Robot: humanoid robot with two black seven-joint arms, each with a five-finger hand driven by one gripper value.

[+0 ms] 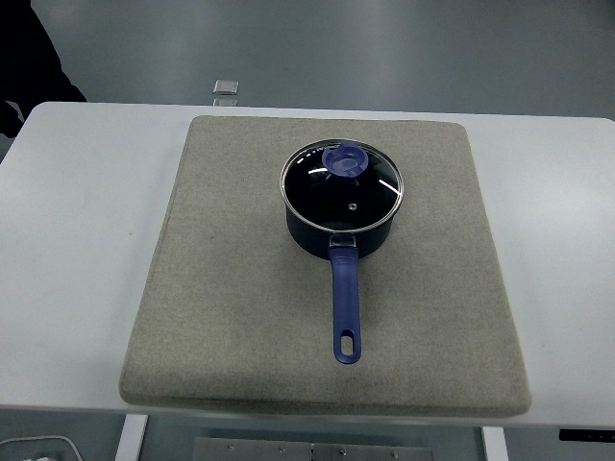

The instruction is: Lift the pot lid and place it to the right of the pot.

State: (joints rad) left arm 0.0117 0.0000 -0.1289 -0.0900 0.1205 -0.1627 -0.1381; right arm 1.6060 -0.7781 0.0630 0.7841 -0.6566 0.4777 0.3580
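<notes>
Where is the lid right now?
In the head view, the lid sits on top of the pot, on the far right-of-middle part of the grey mat, with the pot's handle pointing toward the near edge.

Even, soft overhead light, faint shadows, small glare streaks on the lid (342,190).

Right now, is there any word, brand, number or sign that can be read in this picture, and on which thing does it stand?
None can be read.
Pot lid: glass with a blue knob, no print visible.
Pot handle: plain blue, no marking visible.
Grey mat: no text.
Small clear object beyond the table's far edge: too small to tell whether it carries print.
</notes>
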